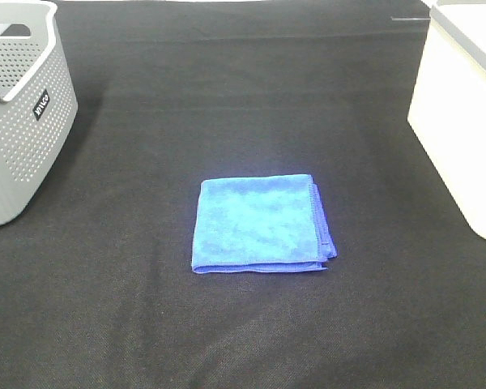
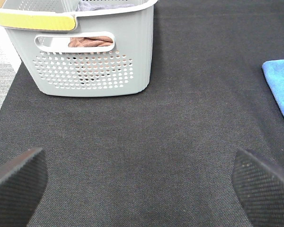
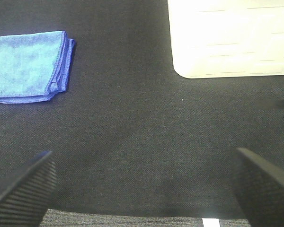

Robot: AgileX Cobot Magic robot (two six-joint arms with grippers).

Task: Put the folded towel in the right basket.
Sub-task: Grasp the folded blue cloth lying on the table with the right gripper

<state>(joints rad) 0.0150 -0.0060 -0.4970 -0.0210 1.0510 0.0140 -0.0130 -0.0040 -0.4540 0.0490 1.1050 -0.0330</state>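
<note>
We see the folded blue towel [image 1: 259, 224] lying flat in the middle of the black cloth [image 1: 146, 324]. From it, the white right basket [image 1: 462, 121] stands at 2 o'clock and the grey basket [image 1: 24, 138] at 10 o'clock, both well apart from it. Our left gripper [image 2: 141, 187] and right gripper [image 3: 144, 187] are both spread wide and hold nothing.

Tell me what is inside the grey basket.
Through the handle slot of the grey basket a brown cloth shows, and a pale cloth lies near the rim. The perforated wall hides the rest, including the bottom.
</note>
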